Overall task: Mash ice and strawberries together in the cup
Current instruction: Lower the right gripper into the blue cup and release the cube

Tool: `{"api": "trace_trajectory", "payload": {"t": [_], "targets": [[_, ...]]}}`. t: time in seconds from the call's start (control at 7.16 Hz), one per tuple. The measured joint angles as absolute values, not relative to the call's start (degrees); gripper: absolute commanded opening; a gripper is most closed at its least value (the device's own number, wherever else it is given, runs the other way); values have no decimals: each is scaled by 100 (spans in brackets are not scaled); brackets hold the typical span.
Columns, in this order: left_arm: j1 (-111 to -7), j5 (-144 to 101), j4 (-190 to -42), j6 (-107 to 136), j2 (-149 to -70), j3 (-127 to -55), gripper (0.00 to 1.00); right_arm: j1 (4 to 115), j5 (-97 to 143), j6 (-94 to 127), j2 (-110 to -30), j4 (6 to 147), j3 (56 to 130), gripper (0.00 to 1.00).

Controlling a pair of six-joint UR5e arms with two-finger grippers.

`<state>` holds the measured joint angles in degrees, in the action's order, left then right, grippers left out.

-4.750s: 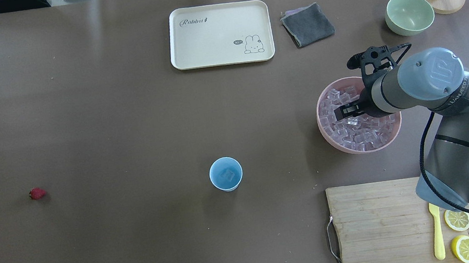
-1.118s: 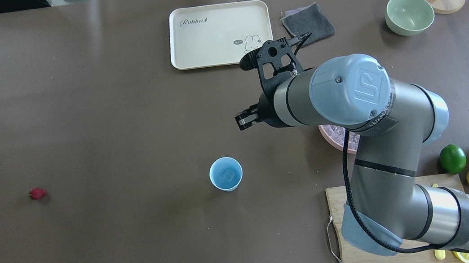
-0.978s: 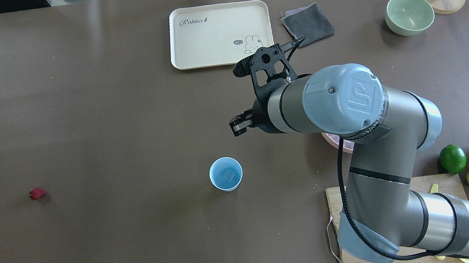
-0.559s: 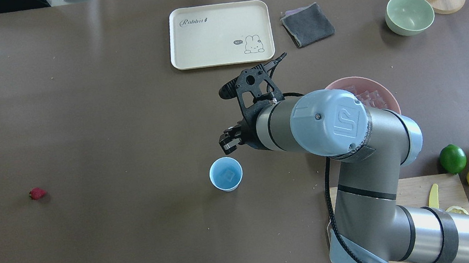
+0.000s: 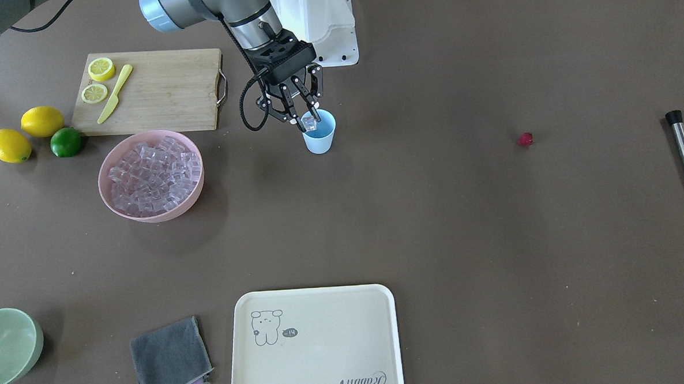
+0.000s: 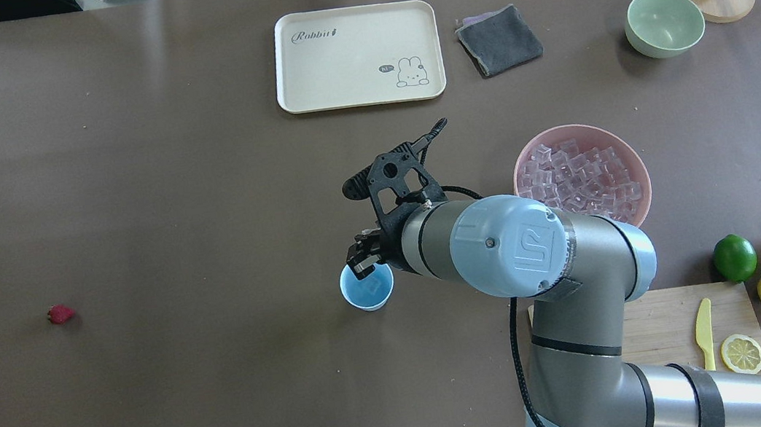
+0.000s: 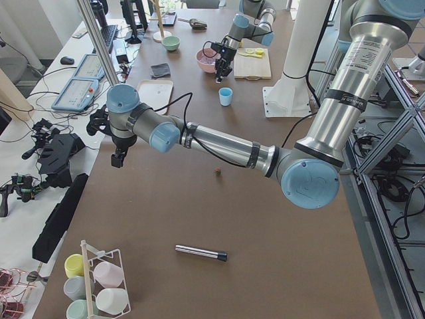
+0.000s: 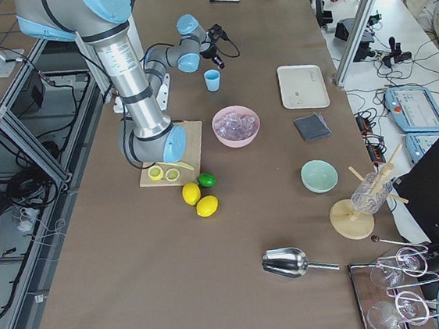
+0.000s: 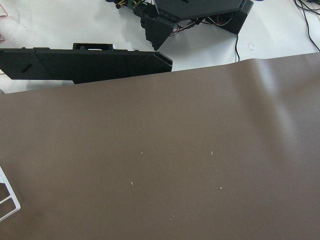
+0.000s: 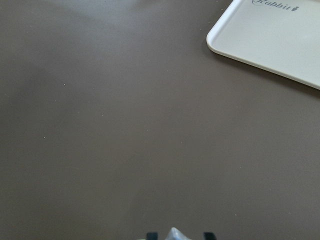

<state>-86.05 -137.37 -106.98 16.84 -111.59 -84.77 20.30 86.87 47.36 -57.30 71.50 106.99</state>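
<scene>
The brown table (image 6: 165,198) is carrying a cup (image 6: 366,297), strawberry (image 6: 60,314), pink bowl (image 5: 152,217), tray (image 6: 357,55), cloth (image 6: 499,40), cutting board (image 5: 164,90) and lime (image 6: 734,257).

Tabletop (image 5: 435,222): plain dark brown. Cup (image 5: 320,140): light blue, unpatterned. Ice cube (image 5: 310,122): clear, colourless. Strawberry (image 5: 525,139): dark red. Bowl (image 5: 150,217): pink. Tray (image 5: 325,343): cream, with a line-drawn rabbit. Cloth (image 5: 167,358): grey. Lime (image 5: 65,142): green. Lemons (image 5: 41,121): yellow.
</scene>
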Motion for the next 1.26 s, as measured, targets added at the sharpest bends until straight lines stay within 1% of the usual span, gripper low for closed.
{"api": "trace_trajectory", "payload": {"t": [0.98,1.12,1.26], "targets": [[-8597,-13744,-10713,1664,-11077,-8591,98,1734,8519,4717,-5714,7138,10580,0],[-8597,-13745,-10712,1662,-11059,-8603,98,1694,8505,4718,-5707,7137,10577,22],[-8600,-13746,-10710,1659,-11053,-8611,98,1671,8505,4718,-5703,7137,10575,56]]}}
